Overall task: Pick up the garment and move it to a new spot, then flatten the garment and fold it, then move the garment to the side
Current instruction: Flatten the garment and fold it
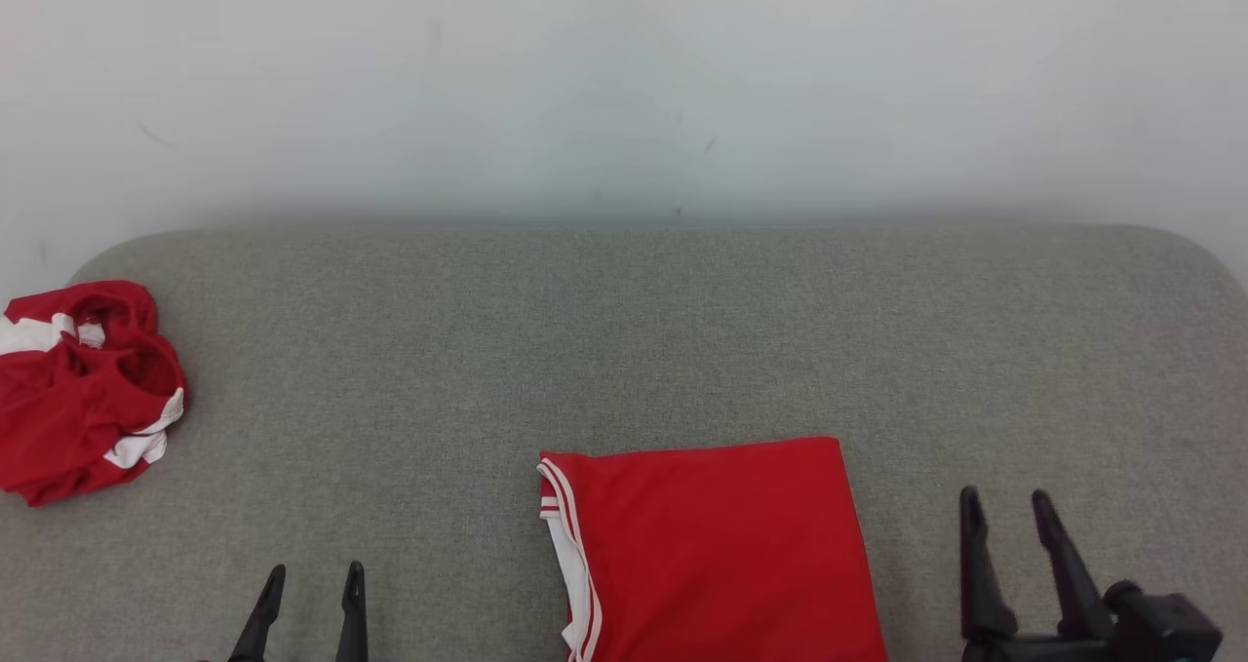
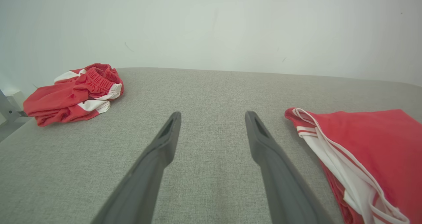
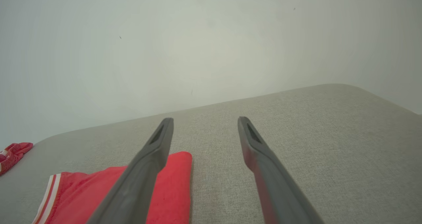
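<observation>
Red folded garment with white-striped trim [image 1: 717,555]: lies flat on grey fabric surface [image 1: 624,350], front centre, between grippers; folding apparently done. Left gripper [image 1: 317,569], right gripper [image 1: 1004,494]: fingers apart, clear of cloth, probably poised for sideways move. Crumpled red-and-white cloth heap [image 1: 83,399]: far left, well apart.

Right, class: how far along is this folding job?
Done: the folded garment lies flat and squared on the grey surface. In hand: nothing; the left gripper and right gripper stand open and empty on either side of it. Left: moving it to the side. A crumpled red-and-white garment sits at the far left.
</observation>
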You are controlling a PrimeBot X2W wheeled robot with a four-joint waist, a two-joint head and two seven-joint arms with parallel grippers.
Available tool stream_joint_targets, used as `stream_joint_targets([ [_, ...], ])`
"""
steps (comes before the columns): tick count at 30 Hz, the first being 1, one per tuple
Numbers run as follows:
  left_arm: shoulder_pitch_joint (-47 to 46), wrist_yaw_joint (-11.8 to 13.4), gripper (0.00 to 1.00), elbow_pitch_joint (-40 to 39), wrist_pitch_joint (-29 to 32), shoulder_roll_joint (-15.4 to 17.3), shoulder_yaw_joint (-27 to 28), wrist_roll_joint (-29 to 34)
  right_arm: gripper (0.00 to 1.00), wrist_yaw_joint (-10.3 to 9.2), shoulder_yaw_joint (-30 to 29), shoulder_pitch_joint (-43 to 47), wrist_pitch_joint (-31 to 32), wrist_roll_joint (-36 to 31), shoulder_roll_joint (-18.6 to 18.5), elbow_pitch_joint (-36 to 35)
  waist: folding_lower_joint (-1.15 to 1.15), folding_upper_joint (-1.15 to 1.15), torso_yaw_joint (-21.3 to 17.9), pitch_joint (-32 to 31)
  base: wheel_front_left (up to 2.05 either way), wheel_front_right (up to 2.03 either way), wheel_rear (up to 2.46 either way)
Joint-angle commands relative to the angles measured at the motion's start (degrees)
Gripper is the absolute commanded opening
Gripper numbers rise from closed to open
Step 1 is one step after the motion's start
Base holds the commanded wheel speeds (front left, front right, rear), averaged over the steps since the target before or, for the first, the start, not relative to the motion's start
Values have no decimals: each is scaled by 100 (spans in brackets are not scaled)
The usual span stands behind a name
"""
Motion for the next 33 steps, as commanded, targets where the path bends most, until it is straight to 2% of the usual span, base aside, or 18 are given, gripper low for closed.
stream_joint_targets([
  [1,-39,12,100,-15,-11,-26,27,62,100,-11,69,169,-4,-97,19,0,0,0,7,-10,0,0,0],
  [8,39,12,100,44,-11,-34,50,202,100,-11,272,430,-5,-408,15,217,0,0,14,-67,0,0,0],
  [33,157,12,100,39,-11,29,9,527,100,-11,244,446,-5,-428,26,355,0,0,-9,-185,0,0,0],
])
